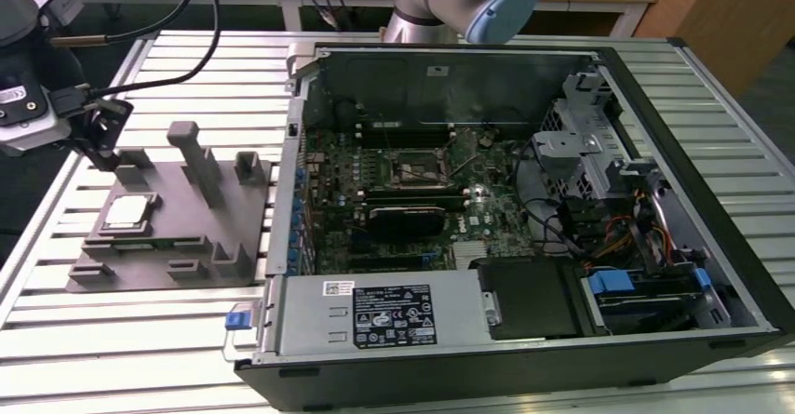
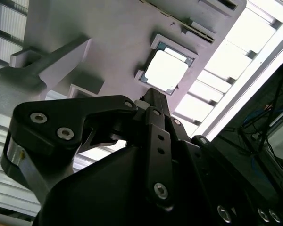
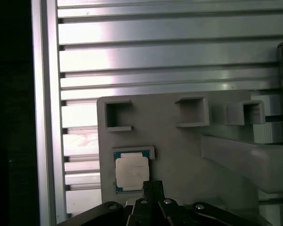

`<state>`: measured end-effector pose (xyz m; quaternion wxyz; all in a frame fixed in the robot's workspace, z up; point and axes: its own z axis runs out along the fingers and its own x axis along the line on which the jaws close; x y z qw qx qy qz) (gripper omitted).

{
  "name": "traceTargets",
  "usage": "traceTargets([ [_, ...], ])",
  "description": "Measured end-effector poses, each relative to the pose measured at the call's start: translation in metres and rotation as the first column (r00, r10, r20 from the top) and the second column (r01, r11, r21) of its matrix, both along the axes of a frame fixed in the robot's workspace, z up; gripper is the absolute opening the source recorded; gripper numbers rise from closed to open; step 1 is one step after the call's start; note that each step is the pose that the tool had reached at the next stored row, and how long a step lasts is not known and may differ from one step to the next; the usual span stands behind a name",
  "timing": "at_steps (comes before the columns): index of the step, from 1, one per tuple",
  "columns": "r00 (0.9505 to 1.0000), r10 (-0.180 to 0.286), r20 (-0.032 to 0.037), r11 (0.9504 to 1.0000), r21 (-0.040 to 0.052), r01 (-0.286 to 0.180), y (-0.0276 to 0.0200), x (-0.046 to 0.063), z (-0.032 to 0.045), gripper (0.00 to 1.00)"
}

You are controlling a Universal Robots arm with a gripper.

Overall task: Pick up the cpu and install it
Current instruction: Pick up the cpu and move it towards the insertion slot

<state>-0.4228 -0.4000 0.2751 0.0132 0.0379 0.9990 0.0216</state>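
The cpu [image 1: 128,212], a small silver square with a greenish rim, lies flat in a recess of the grey fixture tray [image 1: 174,256] on the exterior view's left. My gripper [image 1: 104,153] hangs above the tray's far end, a little beyond the cpu and apart from it. Its black fingers are shut with nothing between them. In both wrist views the cpu [image 2: 166,70] [image 3: 131,172] lies just past the gripper [image 3: 153,187], uncovered. The motherboard's socket [image 1: 416,165] sits inside the open computer case [image 1: 695,153].
Upright grey posts [image 1: 199,163] rise from the tray beside the cpu. The case walls, drive bays [image 1: 597,153] and power supply [image 1: 372,313] surround the motherboard. The slatted metal table [image 1: 112,358] ends close to the tray on the exterior view's left.
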Motion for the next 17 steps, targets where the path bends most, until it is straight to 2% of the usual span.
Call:
traceTargets([
  [17, 1.0, 0.0, 0.0, 1.0, 0.0, 0.0, 0.0, -0.006, -0.0193, 0.11],
])
